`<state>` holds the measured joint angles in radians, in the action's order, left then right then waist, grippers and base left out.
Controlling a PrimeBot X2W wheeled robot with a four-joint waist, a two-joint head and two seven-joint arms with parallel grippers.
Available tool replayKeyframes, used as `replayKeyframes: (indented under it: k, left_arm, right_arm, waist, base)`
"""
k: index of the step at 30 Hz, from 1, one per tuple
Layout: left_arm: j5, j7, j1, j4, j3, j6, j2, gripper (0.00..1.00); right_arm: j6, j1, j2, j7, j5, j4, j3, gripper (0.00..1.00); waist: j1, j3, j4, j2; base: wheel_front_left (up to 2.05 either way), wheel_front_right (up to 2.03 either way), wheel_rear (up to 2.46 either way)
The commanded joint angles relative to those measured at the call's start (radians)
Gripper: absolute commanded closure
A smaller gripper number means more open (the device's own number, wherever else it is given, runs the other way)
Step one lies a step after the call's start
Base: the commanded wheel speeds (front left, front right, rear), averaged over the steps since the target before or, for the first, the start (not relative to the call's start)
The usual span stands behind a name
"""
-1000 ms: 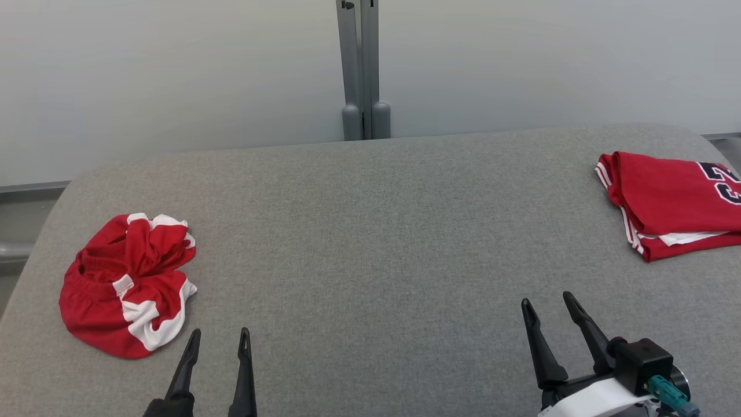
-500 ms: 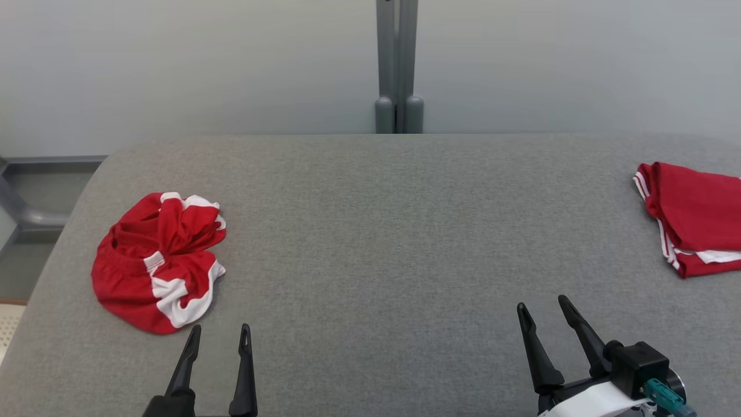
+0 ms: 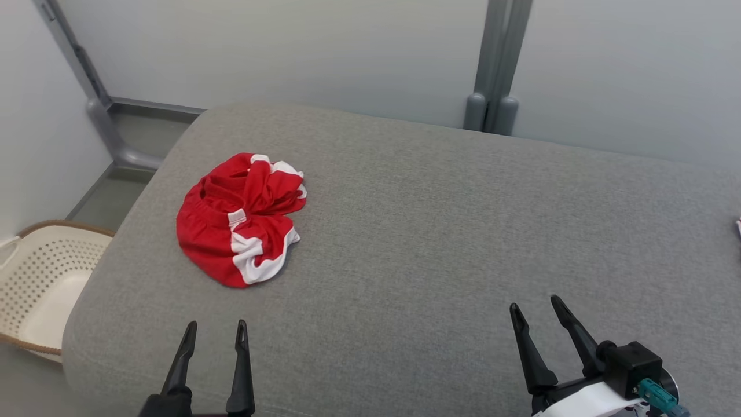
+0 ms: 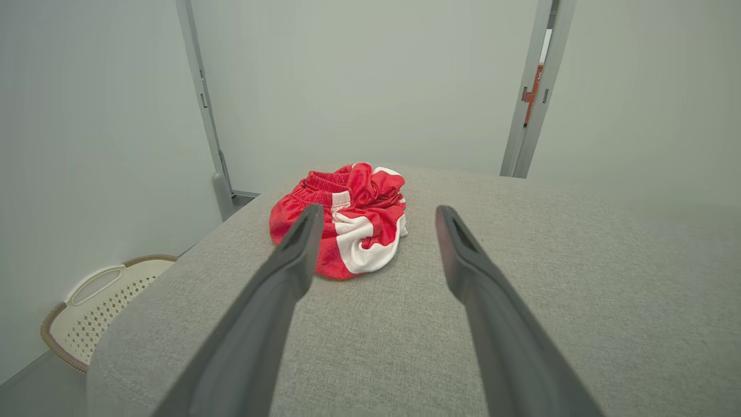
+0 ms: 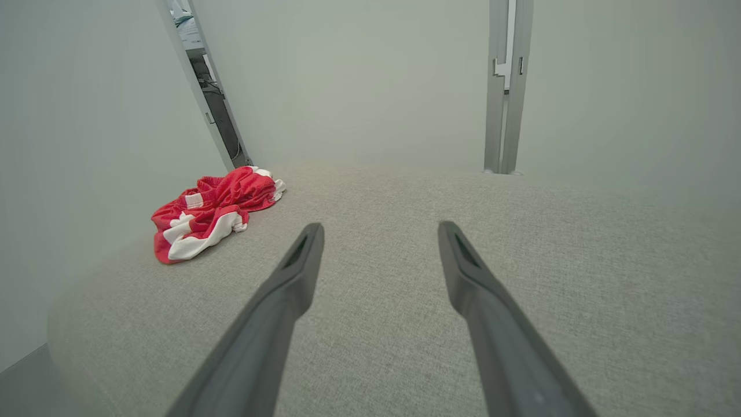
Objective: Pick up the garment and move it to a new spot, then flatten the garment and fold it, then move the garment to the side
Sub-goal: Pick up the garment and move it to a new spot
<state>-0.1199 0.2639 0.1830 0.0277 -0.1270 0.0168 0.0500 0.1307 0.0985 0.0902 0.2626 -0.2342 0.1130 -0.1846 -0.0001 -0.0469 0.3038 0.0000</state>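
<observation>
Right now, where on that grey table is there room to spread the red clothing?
The table is bare through its middle, from the garment to the right gripper; so is the near strip across to the left gripper. Only the left end, under the garment, and the right end, under a folded red one, are taken.

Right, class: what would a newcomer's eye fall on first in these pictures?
The crumpled red-and-white fabric garment, lying on the left part of the grey cloth-covered table. Then the open left gripper and right gripper, dark-fingered, at its near edge. A cream perforated basket stands on the floor, left.

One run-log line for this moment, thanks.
stage: pre-grasp | garment: crumpled on table, untouched | left tool: open | right tool: open
</observation>
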Motion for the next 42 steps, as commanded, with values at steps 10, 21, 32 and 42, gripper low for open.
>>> replayKeyframes:
  k: [10, 21, 32, 42]
  left_arm:
    - [0.000, 0.000, 0.007, -0.013, 0.009, 0.003, 0.001, 0.00]
    - [-0.014, 0.000, -0.006, -0.031, -0.003, 0.014, 0.001, 0.00]
    - [-0.021, 0.000, -0.177, -0.032, -0.025, -0.024, 0.001, 0.00]
    - [0.040, 0.000, -0.536, 0.120, -0.015, -0.106, 0.051, 0.00]
  right_arm:
    - [0.000, 0.007, 0.001, 0.003, -0.002, 0.004, -0.009, 0.00]
    - [0.000, -0.004, 0.019, 0.003, -0.001, 0.005, -0.016, 0.00]
    - [0.000, -0.074, 0.106, 0.003, 0.022, -0.025, -0.003, 0.00]
    - [0.000, -0.157, 0.240, 0.003, 0.038, -0.079, 0.027, 0.00]
  waist:
    - [0.0001, 0.008, 0.155, 0.0000]
    - [0.0001, 0.047, 0.194, 0.0000]
    - [0.0001, 0.234, 0.193, 0.0000]
    - [0.0001, 0.466, 0.170, 0.0000]
  base:
    - [0.00, 0.00, 0.00]
    - [0.00, 0.00, 0.00]
    - [0.00, 0.00, 0.00]
    - [0.00, 0.00, 0.00]
